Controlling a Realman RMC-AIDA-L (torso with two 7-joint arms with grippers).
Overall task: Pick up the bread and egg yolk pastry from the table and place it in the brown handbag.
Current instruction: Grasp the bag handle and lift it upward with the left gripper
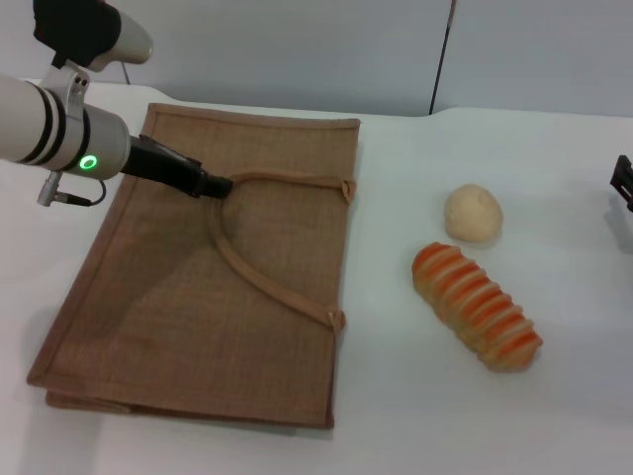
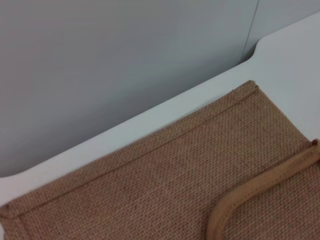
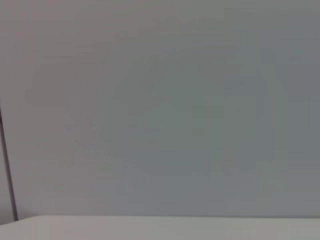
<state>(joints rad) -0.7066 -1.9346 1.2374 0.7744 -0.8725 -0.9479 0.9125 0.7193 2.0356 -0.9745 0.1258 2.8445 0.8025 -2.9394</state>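
Observation:
The brown handbag lies flat on the white table at the left, and its weave also fills the lower part of the left wrist view. My left gripper reaches in from the left, and its dark tip is part open over the bend of the looped handle, which also shows from the wrist. Right of the bag sits the pale round egg yolk pastry. The striped bread lies just in front of it. Only a black sliver of my right gripper shows at the far right edge.
The white table runs back to a grey wall with a dark vertical seam. The bag's handle lies across its front face. The right wrist view holds only wall and a strip of table.

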